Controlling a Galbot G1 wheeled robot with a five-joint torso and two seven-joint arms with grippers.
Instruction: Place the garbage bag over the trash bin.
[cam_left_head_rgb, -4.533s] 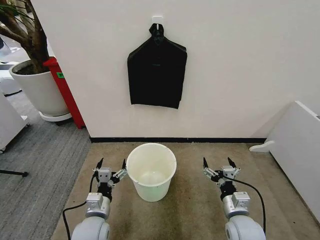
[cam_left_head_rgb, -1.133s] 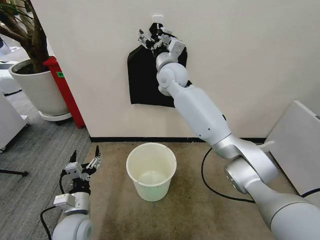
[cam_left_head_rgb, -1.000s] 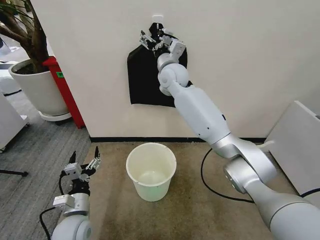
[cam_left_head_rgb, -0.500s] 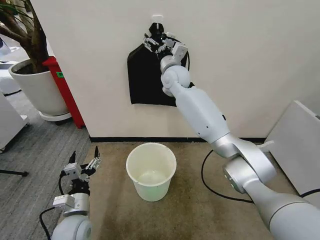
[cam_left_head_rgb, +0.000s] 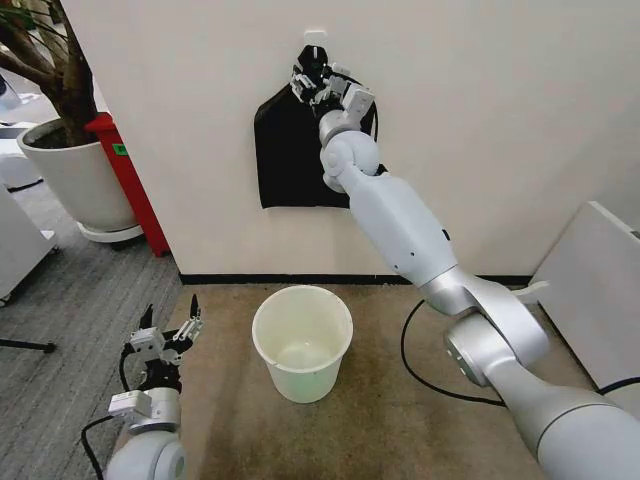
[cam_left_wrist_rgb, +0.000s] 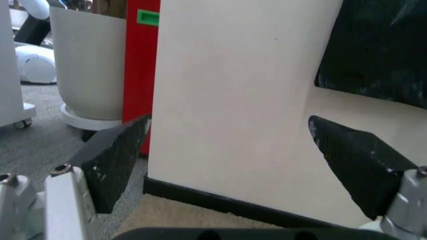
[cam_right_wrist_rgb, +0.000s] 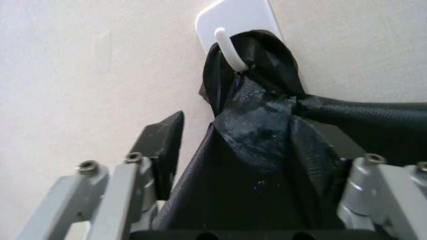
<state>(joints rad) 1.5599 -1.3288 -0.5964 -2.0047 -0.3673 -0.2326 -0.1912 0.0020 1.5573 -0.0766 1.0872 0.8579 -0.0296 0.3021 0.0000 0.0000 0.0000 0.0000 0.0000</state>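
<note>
Here, the lines run as follows.

Step in hand: by my reading, taking the black plastic garbage bag (cam_left_head_rgb: 305, 150) off the white wall hook (cam_right_wrist_rgb: 230, 47) — the bag is not yet free.

Doing it well: close on the gathered neck just below the hook, not on the flat body, so the thin film bunches between the fingers instead of slipping. Then lift up and out over the hook's curl before drawing away from the wall; a straight downward pull would likely tear the plastic.

Right gripper (cam_left_head_rgb: 312, 80): raised on its long white arm to the wall at about 12 o'clock in the head view. Its fingers are spread, one on each side of the neck, not clamped.

Bag relative to the gripper: the right wrist view shows the knotted neck between the spread fingers, the hook just past the fingertips. The bag's broad body hangs below, toward 6 o'clock.

Left gripper (cam_left_head_rgb: 167, 331): low at about 7 o'clock, fingers apart and holding nothing — idle beside the bin.

Small round white plastic trash bin (cam_left_head_rgb: 302, 341): upright and unlined on the brown carpet, below the hanging bag and well apart from it.
</note>
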